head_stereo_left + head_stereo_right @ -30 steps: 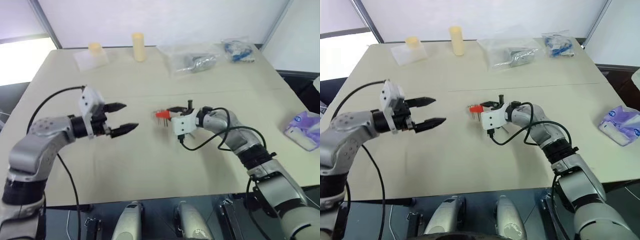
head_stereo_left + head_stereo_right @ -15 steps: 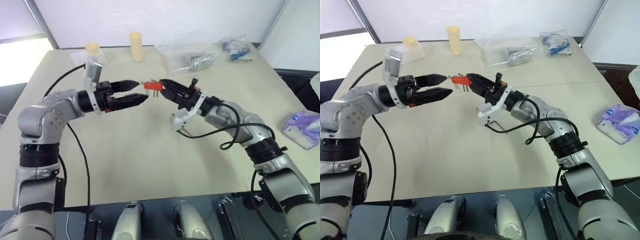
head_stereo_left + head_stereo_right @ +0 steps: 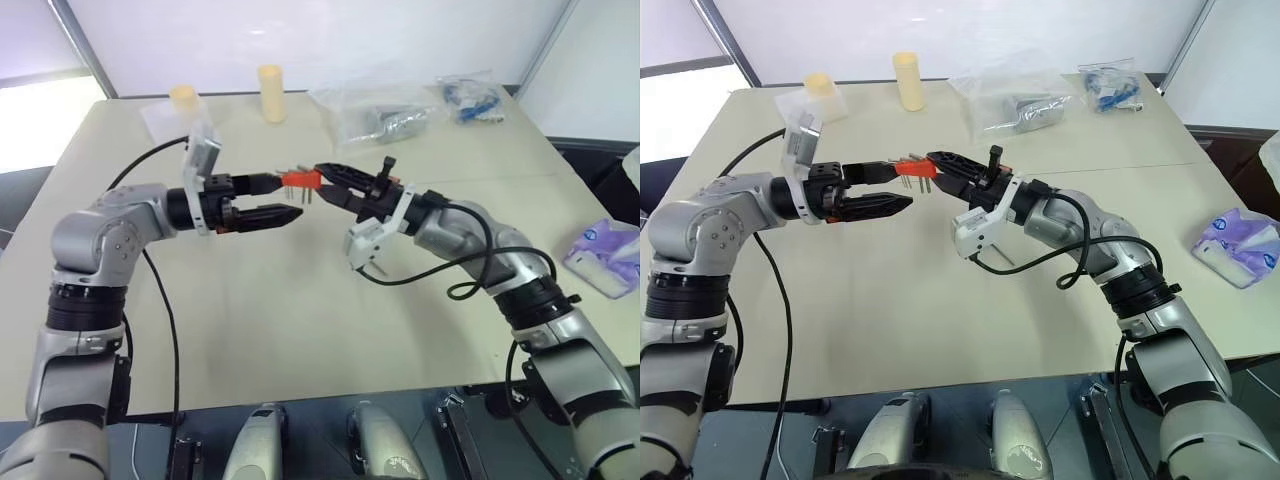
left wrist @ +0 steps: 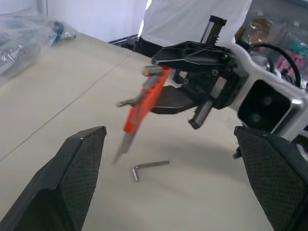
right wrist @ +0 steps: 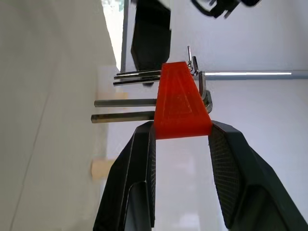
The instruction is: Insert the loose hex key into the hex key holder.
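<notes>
Red-orange plastic sits pinched between the black fingers of the right gripper (image 5: 180,139): that is the hex key holder (image 3: 300,179), clenched by its wide end and held up in the air over the middle of the table (image 3: 300,320), its short dark keys pointing down toward the tabletop. A second ago the holder was lower, above the surface near the middle of the table; since then the right arm has lifted it and swung it up to meet the left arm. The left gripper (image 3: 268,198) has come in from the left over the same second and now hovers with its fingers spread wide and empty, their tips bracketing the free end of the holder, near it but not touching as far as the head views show. The loose hex key (image 4: 150,166) is not in either gripper: the left wrist view shows it lying flat on the table beneath the raised holder, well apart from both sets of fingers. So the change looks like a handover or a two-handed regrip of the holder, not an insertion. The key has yet to be picked up, and one gripper will have to be free to fetch it, so the task appears to be in its early preparation.
</notes>
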Tool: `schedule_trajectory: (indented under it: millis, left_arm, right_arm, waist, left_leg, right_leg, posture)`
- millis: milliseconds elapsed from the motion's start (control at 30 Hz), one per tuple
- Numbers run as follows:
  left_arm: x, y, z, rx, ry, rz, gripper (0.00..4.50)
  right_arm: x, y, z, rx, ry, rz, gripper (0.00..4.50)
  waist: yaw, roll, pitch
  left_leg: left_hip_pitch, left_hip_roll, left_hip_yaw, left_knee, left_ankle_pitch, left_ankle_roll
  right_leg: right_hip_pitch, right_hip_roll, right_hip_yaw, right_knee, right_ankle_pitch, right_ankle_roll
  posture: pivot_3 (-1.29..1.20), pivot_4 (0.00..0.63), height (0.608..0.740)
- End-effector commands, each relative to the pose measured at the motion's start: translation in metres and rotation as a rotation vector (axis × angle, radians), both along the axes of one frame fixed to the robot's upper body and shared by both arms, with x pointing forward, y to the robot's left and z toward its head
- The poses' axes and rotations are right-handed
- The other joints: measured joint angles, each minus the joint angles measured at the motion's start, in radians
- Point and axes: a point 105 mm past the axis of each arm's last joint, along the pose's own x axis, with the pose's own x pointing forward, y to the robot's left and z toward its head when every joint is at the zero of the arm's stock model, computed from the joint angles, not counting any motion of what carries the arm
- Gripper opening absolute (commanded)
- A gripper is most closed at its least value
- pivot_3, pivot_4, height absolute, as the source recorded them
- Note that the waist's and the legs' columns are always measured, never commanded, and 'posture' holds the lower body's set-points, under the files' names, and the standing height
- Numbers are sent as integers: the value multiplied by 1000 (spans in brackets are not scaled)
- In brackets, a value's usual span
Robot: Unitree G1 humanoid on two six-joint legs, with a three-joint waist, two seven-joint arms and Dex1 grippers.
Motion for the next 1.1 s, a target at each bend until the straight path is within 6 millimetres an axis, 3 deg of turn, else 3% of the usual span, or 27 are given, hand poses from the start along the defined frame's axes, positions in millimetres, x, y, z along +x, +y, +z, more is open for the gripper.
schedule_trajectory:
  millis: [33,767,1100]
  left_arm:
    - [-3,2,11,9,-67,-9,4500]
    - [0,-4,19,-41,-91,-23,4500]
    - [-2,-2,10,-26,-69,-27,4500]
  right_arm:
    - [-10,-2,18,53,7,40,1003]
    - [-26,5,10,16,131,120,1003]
    - [-25,5,13,26,134,119,1003]
  waist:
    - [0,0,0]
    - [1,0,0]
    - [1,0,0]
  left_leg:
    - [0,0,0,0,0,0]
    - [0,0,0,0,0,0]
    - [0,0,0,0,0,0]
  right_leg:
    - [0,0,0,0,0,0]
    - [0,0,0,0,0,0]
    - [0,0,0,0,0,0]
  posture:
    - [0,150,740]
    - [0,150,740]
    - [0,150,740]
